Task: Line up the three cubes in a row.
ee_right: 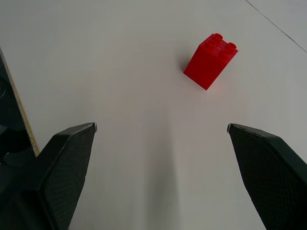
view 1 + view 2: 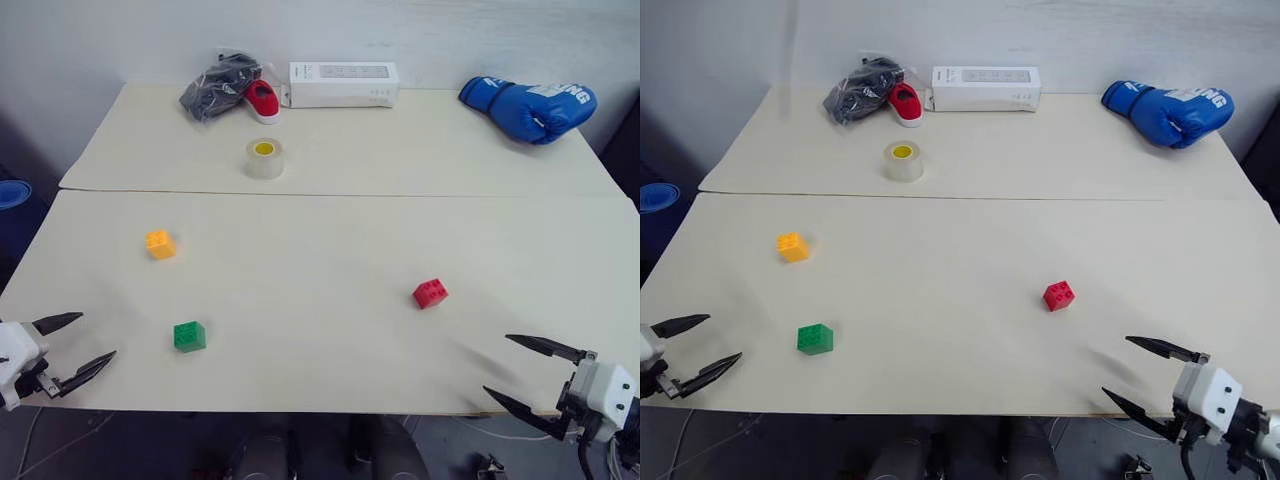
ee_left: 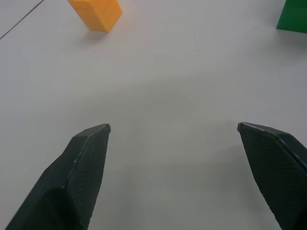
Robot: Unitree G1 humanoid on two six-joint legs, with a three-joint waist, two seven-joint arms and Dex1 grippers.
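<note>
Three studded cubes lie apart on the cream table (image 2: 320,240). The orange-yellow cube (image 2: 160,244) is at the left, the green cube (image 2: 189,336) nearer the front left, and the red cube (image 2: 430,293) right of centre. My left gripper (image 2: 88,343) hovers open at the front left corner, left of the green cube (image 3: 293,14), with the orange-yellow cube (image 3: 96,12) further off. My right gripper (image 2: 510,370) stands open at the front right edge, a little short of the red cube (image 1: 210,60). Nothing sits between either pair of fingers.
Along the back edge lie a dark bag (image 2: 218,85) with a red item (image 2: 263,100), a white box (image 2: 343,84) and a blue boxing glove (image 2: 530,106), with a clear tape roll with a yellow core nearer the front. A seam (image 2: 340,194) crosses the table.
</note>
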